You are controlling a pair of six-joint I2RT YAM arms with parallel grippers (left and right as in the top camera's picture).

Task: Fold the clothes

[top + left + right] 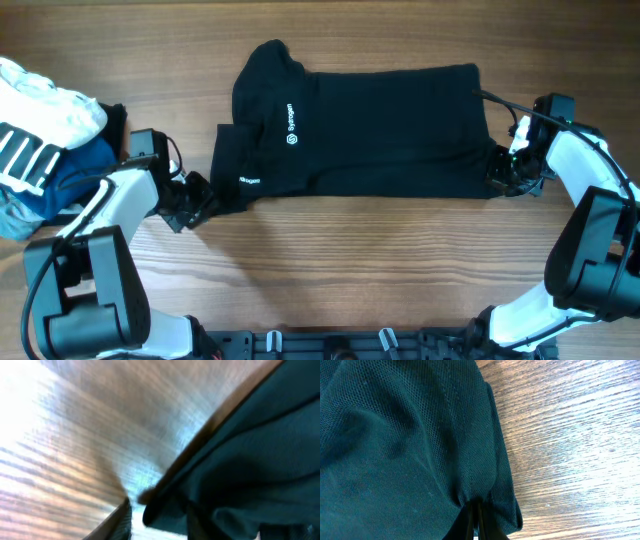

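The black short-sleeved T-shirt of soft fabric [380, 130] lies flat across the far half of the wooden table [380, 260], collar and sleeves to the robot's left and hem to its right. It looks partly folded lengthwise, so the step in hand appears to be taking hold of the near edge at both ends for a fold. The right gripper [500, 178] sits on the near hem corner. Its wrist view shows the fingers [474, 521] pinched narrow, with cloth puckering into them, so it holds the shirt. The left gripper [192, 200] is at the near sleeve. Its wrist view is blurred, with fabric just beside one finger [122, 520], and its fingers are still apart, closing. The next move probably calls for a sure left hold, then lifting both ends together and carrying the edge evenly across. The white garment with black stripes [35, 125] and the blue folded garment [85, 165] lie together at the left.
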